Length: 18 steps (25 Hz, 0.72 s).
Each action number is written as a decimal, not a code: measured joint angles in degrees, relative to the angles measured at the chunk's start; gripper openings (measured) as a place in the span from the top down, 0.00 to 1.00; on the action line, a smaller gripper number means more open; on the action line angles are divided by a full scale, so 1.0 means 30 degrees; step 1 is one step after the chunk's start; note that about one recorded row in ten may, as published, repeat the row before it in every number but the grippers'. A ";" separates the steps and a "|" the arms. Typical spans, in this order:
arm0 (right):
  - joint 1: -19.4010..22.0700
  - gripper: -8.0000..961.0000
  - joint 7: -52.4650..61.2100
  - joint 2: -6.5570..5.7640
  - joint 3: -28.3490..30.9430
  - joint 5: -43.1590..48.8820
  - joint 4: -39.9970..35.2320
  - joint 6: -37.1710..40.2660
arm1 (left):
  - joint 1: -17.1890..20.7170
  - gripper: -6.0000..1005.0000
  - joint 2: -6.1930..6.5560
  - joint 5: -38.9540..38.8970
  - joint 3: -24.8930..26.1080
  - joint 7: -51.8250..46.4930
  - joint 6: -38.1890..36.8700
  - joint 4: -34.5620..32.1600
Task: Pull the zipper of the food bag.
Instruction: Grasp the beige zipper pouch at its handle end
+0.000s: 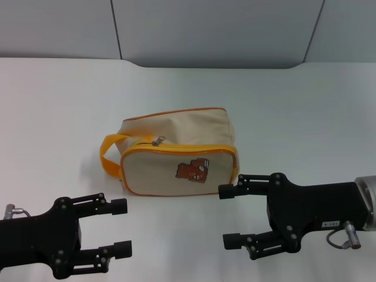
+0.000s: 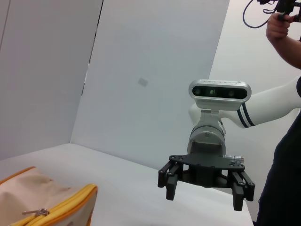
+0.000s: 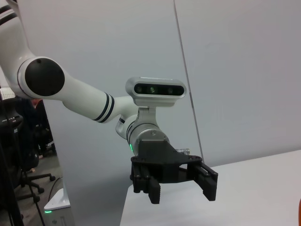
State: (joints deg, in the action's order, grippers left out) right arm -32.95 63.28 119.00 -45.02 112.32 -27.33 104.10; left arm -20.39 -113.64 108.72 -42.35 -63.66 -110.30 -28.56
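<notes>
The food bag (image 1: pixel 176 150) is a cream pouch with yellow-orange piping, an orange loop handle (image 1: pixel 109 157) on its left end and a brown bear patch on its front; it stands on the white table. The zipper (image 1: pixel 157 140), a small silver pull tab, lies on the top track near the handle end, and also shows in the left wrist view (image 2: pixel 37 213). My left gripper (image 1: pixel 121 228) is open and empty, in front of the bag to its left. My right gripper (image 1: pixel 227 216) is open and empty, in front of the bag's right end. Neither touches the bag.
The white table (image 1: pixel 294 106) reaches back to grey wall panels. In the left wrist view a person (image 2: pixel 284 141) stands beyond my right gripper (image 2: pixel 204 195). The right wrist view shows my left gripper (image 3: pixel 182 193) and the table edge.
</notes>
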 joint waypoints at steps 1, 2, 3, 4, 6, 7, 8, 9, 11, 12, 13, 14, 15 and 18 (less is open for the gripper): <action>0.0000 0.14 0.0000 0.0000 0.0000 0.0000 0.0000 0.0000 | -0.0001 0.27 -0.0004 0.0000 -0.0012 -0.0048 -0.0002 -0.0022; 0.0009 0.14 0.0000 0.0000 -0.0005 0.0001 0.0000 0.0007 | -0.0012 0.27 -0.0011 0.0000 -0.0018 -0.0072 -0.0003 -0.0028; 0.0016 0.14 -0.0016 0.0000 -0.0021 0.0001 0.0000 0.0012 | -0.0026 0.27 -0.0017 0.0000 -0.0021 -0.0105 -0.0003 -0.0034; 0.0011 0.14 -0.0047 -0.0001 -0.0048 0.0001 0.0000 0.0020 | -0.0061 0.27 -0.0018 0.0000 -0.0018 -0.0172 -0.0003 -0.0055; -0.0026 0.14 -0.0110 -0.0001 -0.0046 0.0001 0.0000 0.0023 | -0.0094 0.27 -0.0019 0.0000 -0.0019 -0.0235 -0.0003 -0.0070; -0.0066 0.14 -0.0119 -0.0001 -0.0029 0.0001 0.0001 0.0023 | -0.0152 0.27 -0.0006 0.0000 -0.0036 -0.0316 -0.0004 -0.0099; -0.0096 0.14 -0.0122 -0.0001 -0.0014 0.0000 -0.0005 0.0023 | -0.0162 0.27 0.0002 0.0000 -0.0042 -0.0317 -0.0004 -0.0100; -0.0111 0.14 -0.0119 -0.0001 -0.0002 0.0000 -0.0015 0.0023 | -0.0168 0.27 0.0008 -0.0001 -0.0041 -0.0317 -0.0003 -0.0100; -0.0125 0.14 -0.0119 -0.0001 0.0036 0.0001 -0.0061 0.0023 | -0.0173 0.27 0.0008 -0.0001 -0.0025 -0.0315 -0.0004 -0.0100; -0.0124 0.14 -0.0119 -0.0001 0.0063 0.0001 -0.0074 0.0023 | -0.0173 0.27 0.0009 0.0000 -0.0002 -0.0300 -0.0003 -0.0099; -0.0124 0.14 -0.0119 -0.0001 0.0081 0.0001 -0.0077 0.0023 | -0.0173 0.27 0.0009 -0.0001 0.0020 -0.0276 -0.0003 -0.0100; -0.0125 0.14 -0.0118 -0.0001 0.0093 0.0001 -0.0083 0.0023 | -0.0155 0.27 0.0009 -0.0001 0.0047 -0.0232 -0.0004 -0.0099; -0.0125 0.14 -0.0097 -0.0001 0.0095 0.0001 -0.0102 0.0023 | -0.0074 0.27 0.0007 -0.0008 0.0085 -0.0161 0.0022 -0.0099; -0.0123 0.14 -0.0025 -0.0001 0.0096 0.0001 -0.0111 0.0023 | 0.0070 0.27 0.0009 -0.0071 0.0235 -0.0045 0.0102 -0.0096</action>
State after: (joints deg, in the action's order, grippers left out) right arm -33.32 63.21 119.00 -44.74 112.32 -27.67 104.17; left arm -20.18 -113.61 108.51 -41.64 -63.79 -109.99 -28.85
